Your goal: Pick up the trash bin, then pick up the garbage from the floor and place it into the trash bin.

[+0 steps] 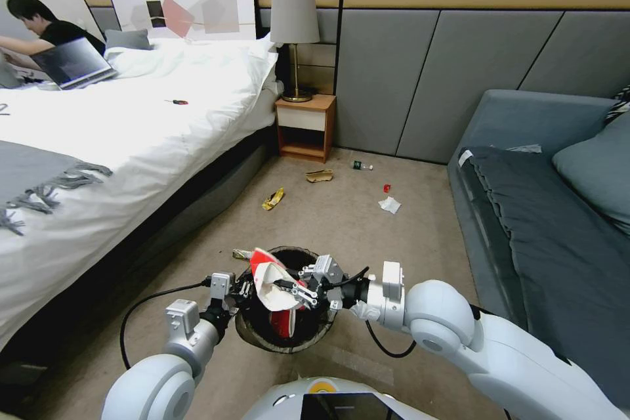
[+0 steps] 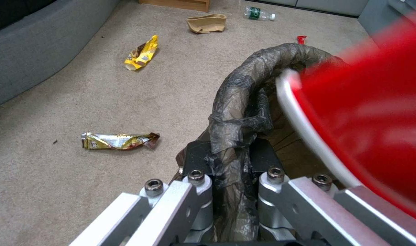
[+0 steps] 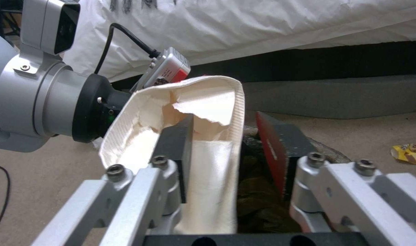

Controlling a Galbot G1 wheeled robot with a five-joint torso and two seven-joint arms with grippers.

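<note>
Left gripper (image 2: 230,171) pinches the trash bin (image 1: 287,335) by its bagged rim, held over the floor. Right gripper (image 3: 230,164), jaws spread, hangs above the bin's mouth; red-and-white carton (image 1: 275,289) lies against one jaw. Carton looks light, crushable; take it by an edge.

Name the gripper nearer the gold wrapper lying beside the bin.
Left. The left gripper clamps the trash bin rim on the gold wrapper side; the right gripper is over its mouth.

Wrapper (image 1: 274,289) above bin (image 1: 259,335); bed (image 1: 131,138) left.
</note>
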